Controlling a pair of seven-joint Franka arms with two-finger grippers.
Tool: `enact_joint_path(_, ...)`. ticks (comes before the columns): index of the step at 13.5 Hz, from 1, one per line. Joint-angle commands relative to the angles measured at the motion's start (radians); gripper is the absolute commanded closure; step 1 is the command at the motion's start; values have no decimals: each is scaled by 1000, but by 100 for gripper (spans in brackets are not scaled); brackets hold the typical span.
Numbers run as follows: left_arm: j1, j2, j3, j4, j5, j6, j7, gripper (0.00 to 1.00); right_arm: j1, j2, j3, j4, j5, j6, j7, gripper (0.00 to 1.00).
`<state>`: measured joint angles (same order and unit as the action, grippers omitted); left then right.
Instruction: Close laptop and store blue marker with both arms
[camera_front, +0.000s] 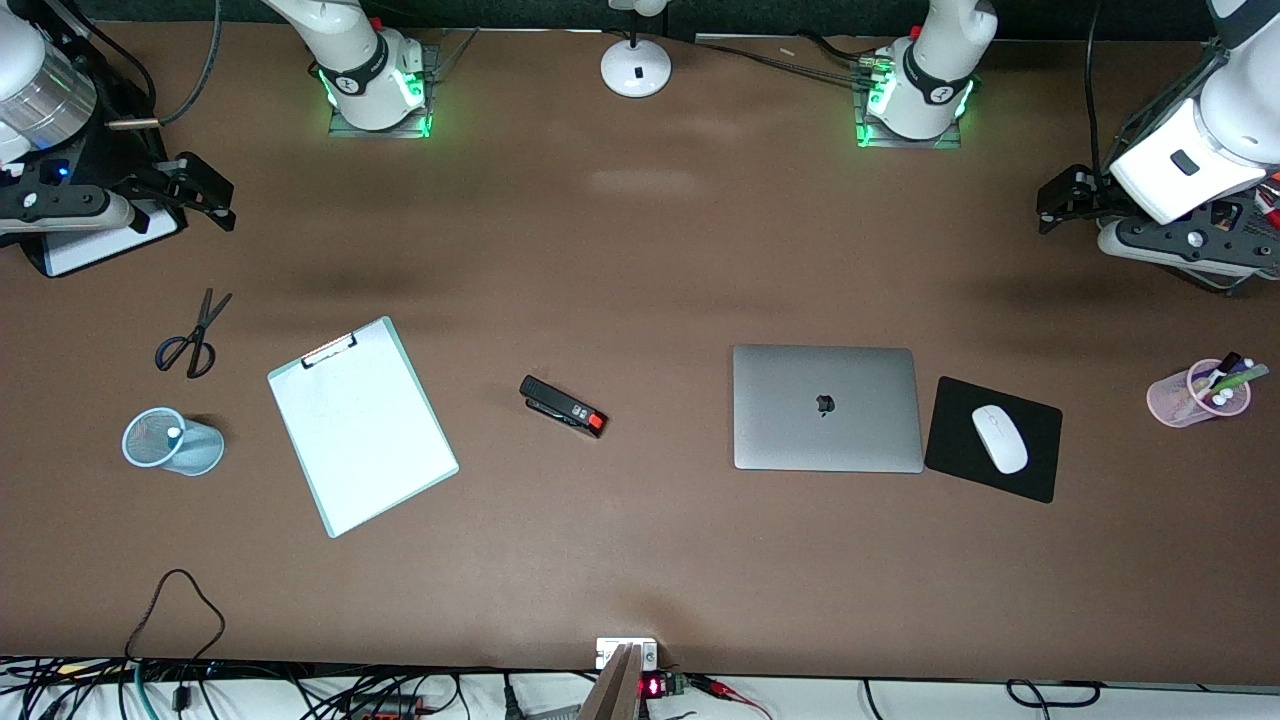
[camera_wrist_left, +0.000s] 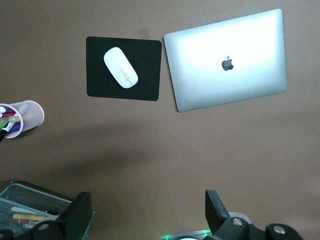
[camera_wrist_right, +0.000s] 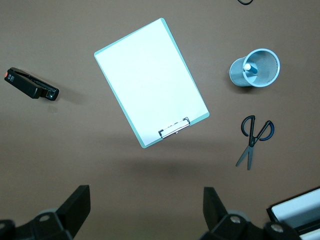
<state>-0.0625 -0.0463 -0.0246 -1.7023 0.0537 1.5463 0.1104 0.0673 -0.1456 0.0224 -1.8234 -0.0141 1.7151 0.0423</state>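
The silver-grey laptop (camera_front: 826, 407) (camera_wrist_left: 227, 60) lies shut on the table, its lid with the dark apple logo facing up. A sky-blue marker (camera_front: 174, 432) (camera_wrist_right: 248, 68) with a white end stands inside a light blue mesh cup (camera_front: 200, 450) (camera_wrist_right: 265, 54) toward the right arm's end of the table. My left gripper (camera_front: 1062, 198) (camera_wrist_left: 147, 210) hangs open above bare table at the left arm's end, holding nothing. My right gripper (camera_front: 208, 190) (camera_wrist_right: 146, 202) hangs open above bare table at the right arm's end, also holding nothing.
A black mouse pad (camera_front: 950, 455) with a white mouse (camera_front: 999, 438) lies beside the laptop. A pink cup of pens (camera_front: 1185, 400) stands at the left arm's end. A clipboard (camera_front: 362, 425), stapler (camera_front: 563, 406) and scissors (camera_front: 190, 340) lie toward the right arm's end. A white lamp base (camera_front: 636, 68) stands between the arm bases.
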Motion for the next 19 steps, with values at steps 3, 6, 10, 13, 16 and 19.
enact_joint_path(3,-5,-14,11,-14,-15,8,12,0,12,-23,1,-11,36,-5,-13,0)
enact_joint_path(6,-5,-12,11,-14,-15,8,12,0,14,-40,-1,4,39,-14,-15,0)
enact_joint_path(10,-7,-14,12,-1,-12,6,12,0,11,-31,-6,12,40,-16,-41,0)
enact_joint_path(13,3,-12,12,16,-9,-2,12,0,6,-5,-7,62,37,-15,-48,0)
enact_joint_path(16,7,-3,12,12,-9,-3,11,0,-3,21,-10,104,26,-15,-48,0)
enact_joint_path(19,12,5,17,15,-9,-2,9,0,-6,43,-28,141,22,-16,-50,0)
